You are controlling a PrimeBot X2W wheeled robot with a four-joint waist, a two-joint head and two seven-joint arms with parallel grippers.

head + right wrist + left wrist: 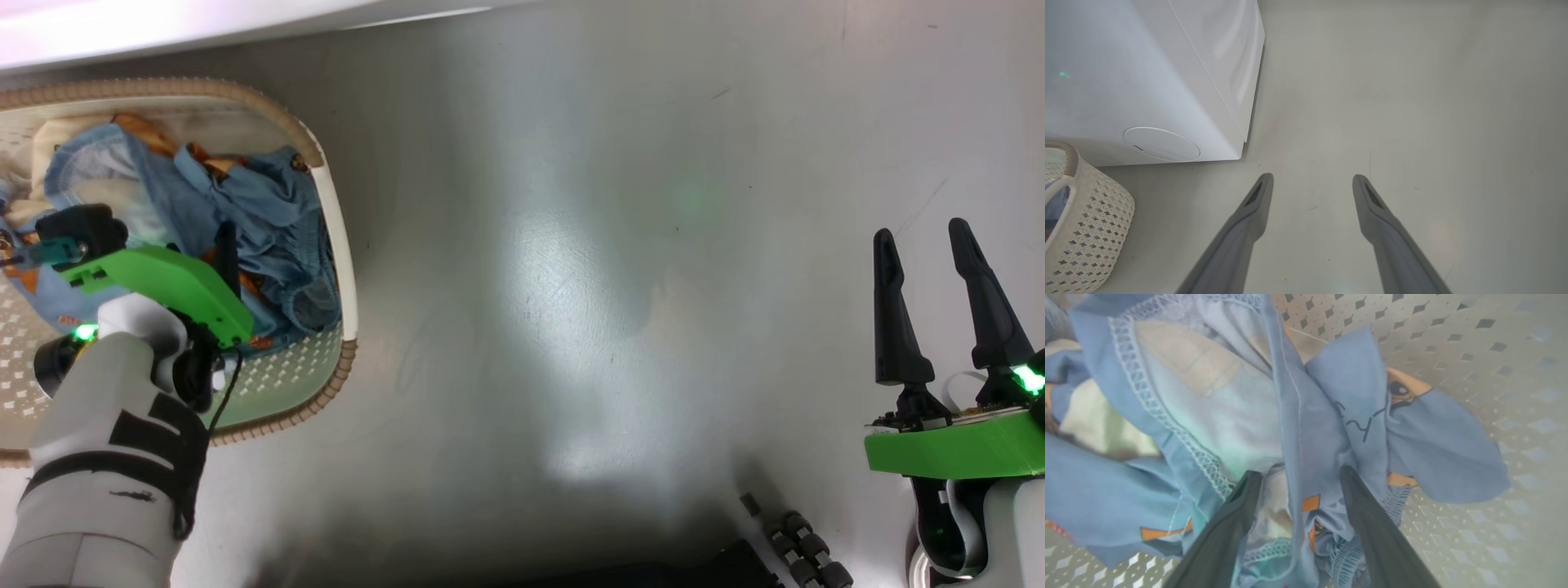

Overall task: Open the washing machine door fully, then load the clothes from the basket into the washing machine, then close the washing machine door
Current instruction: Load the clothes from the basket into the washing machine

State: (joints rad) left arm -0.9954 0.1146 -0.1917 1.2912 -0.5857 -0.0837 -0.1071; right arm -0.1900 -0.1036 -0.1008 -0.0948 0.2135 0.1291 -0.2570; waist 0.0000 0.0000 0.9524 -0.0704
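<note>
In the basket (336,220), the left gripper (1298,475) is standing wide open astride a fold of the clothes (1331,416), gripping nothing. The right gripper (1312,179) is hanging open, empty. Closing here is, I think, risking a thin pinch that slips.

Open floor (620,310): you have free passage between the basket (347,269) and your right hand (919,231). Obstacles: washing machine (1147,73) just beyond the basket; basket walls and heaped clothes (1331,416) crowd your left hand (1300,473).
</note>
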